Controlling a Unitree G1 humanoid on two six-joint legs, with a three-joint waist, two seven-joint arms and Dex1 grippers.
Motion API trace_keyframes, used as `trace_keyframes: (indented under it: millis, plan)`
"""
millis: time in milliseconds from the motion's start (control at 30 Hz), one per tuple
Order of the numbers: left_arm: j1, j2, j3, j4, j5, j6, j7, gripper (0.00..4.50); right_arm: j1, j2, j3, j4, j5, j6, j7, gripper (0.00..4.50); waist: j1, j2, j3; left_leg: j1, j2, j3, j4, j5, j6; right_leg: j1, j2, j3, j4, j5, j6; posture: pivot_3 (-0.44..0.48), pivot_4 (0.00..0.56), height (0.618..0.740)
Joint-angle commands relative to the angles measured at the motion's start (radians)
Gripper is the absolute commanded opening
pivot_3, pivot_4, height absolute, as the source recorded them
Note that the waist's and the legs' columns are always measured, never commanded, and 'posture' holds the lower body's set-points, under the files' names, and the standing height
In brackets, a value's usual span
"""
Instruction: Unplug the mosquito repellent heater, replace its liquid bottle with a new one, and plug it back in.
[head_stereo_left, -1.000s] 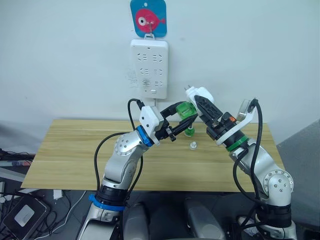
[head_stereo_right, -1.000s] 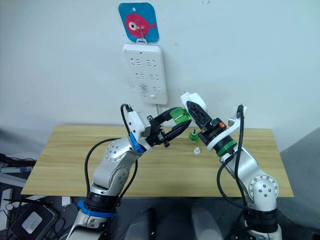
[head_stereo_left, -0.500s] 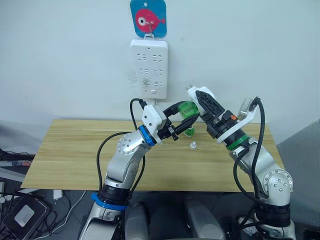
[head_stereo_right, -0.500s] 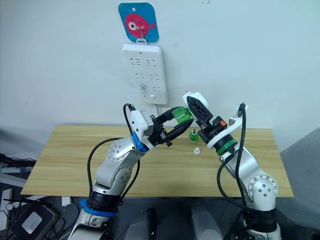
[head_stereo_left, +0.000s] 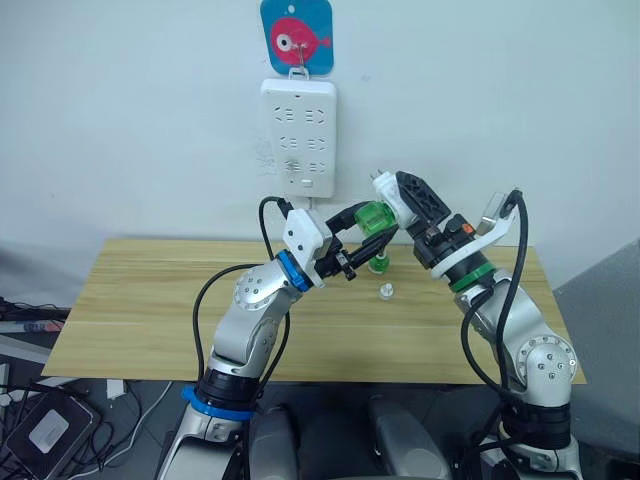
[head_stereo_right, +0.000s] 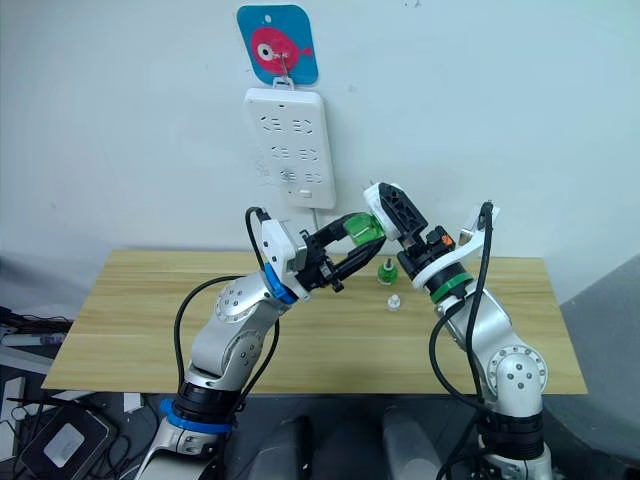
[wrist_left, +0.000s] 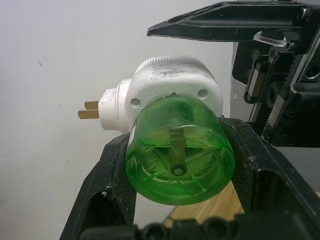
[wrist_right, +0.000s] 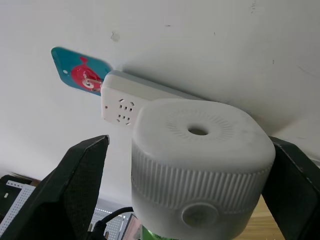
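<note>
Above the counter (head_stereo_left: 150, 300), the left hand (head_stereo_left: 368, 222) is clamping the green bottle (wrist_left: 179, 157) attached to the mosquito repellent heater (wrist_right: 200, 165), while the right hand (head_stereo_left: 405, 200) is closing around the heater's white body. The new one (head_stereo_left: 378, 263) is standing on the counter below them.

You won't find any readable words, numbers or brand marks here. The one sign is the blue card (head_stereo_left: 297, 36) at the top centre of the frame, above the power strip (head_stereo_left: 298, 136) on the wall, and it bears a pink fish drawing without lettering.
</note>
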Motion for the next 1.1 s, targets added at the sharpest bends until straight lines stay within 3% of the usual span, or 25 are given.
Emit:
trace_keyframes:
  millis: [33,67,400,600,667,800,900,1000,1100]
  plan:
    - [-0.007,-0.003,0.000,-0.027,-0.012,-0.010,-0.006,2.28,-0.016,0.004,-0.018,-0.021,0.017,-0.010,0.009,3.25,0.000,0.000,0.000,0.000,0.000,0.000,0.000,0.000,0.000,0.000,0.000,0.000,0.000,0.001,-0.001,-0.172,0.202,0.718]
    - [-0.008,-0.003,0.000,-0.026,-0.011,-0.011,-0.007,2.28,-0.017,0.003,-0.019,-0.020,0.019,-0.009,0.009,2.98,0.000,0.000,0.000,0.000,0.000,0.000,0.000,0.000,0.000,0.000,0.000,0.000,0.000,0.001,-0.001,-0.172,0.202,0.718]
    - [0.007,-0.010,0.009,-0.032,-0.022,0.003,0.017,2.28,-0.022,0.013,-0.019,-0.029,0.047,-0.013,0.013,2.96,0.000,0.000,0.000,0.000,0.000,0.000,0.000,0.000,0.000,0.000,0.000,0.000,0.000,0.001,-0.002,-0.168,0.197,0.718]
    - [0.065,0.084,0.066,-0.070,-0.034,0.058,0.016,4.19,-0.014,0.011,-0.019,-0.045,0.033,-0.018,0.011,2.96,-0.002,0.001,0.000,0.000,0.000,0.000,0.000,0.000,0.000,0.000,0.000,0.000,0.000,0.001,-0.002,-0.180,0.203,0.718]
    - [0.101,0.136,0.093,-0.106,-0.055,0.094,0.002,4.44,-0.009,0.003,-0.023,-0.054,0.024,-0.019,0.011,2.96,-0.006,0.001,0.000,0.000,0.000,0.000,0.000,0.000,0.000,0.000,0.000,0.000,0.001,0.001,-0.002,-0.181,0.204,0.718]
    - [0.127,0.290,0.234,-0.148,-0.139,0.208,-0.017,4.44,-0.012,-0.119,-0.014,-0.103,-0.090,0.041,0.051,2.96,-0.003,0.001,0.000,0.000,0.000,-0.001,0.000,0.000,0.000,-0.001,0.000,0.000,0.001,0.001,-0.002,-0.183,0.211,0.718]
    - [0.086,0.356,0.309,-0.138,-0.200,0.276,-0.008,4.44,-0.015,-0.243,0.037,-0.154,-0.244,0.098,0.103,2.96,0.001,0.001,0.000,0.000,0.000,-0.001,0.000,0.000,0.000,-0.001,0.000,-0.001,0.001,-0.001,0.002,-0.180,0.216,0.718]
    - [-0.022,0.403,0.356,-0.023,-0.141,0.211,0.004,4.44,-0.023,-0.363,0.113,-0.205,-0.453,0.122,0.193,2.96,0.010,0.000,-0.001,0.000,0.000,-0.001,0.000,0.000,0.000,-0.001,-0.001,-0.001,0.001,-0.002,0.003,-0.174,0.218,0.718]
    - [-0.129,0.421,0.339,0.130,-0.066,0.116,-0.012,4.44,-0.041,-0.398,0.155,-0.219,-0.569,0.120,0.246,2.96,0.012,0.000,-0.001,0.000,0.000,0.000,0.000,0.000,0.000,0.000,-0.001,-0.001,0.000,-0.002,0.003,-0.183,0.222,0.718]
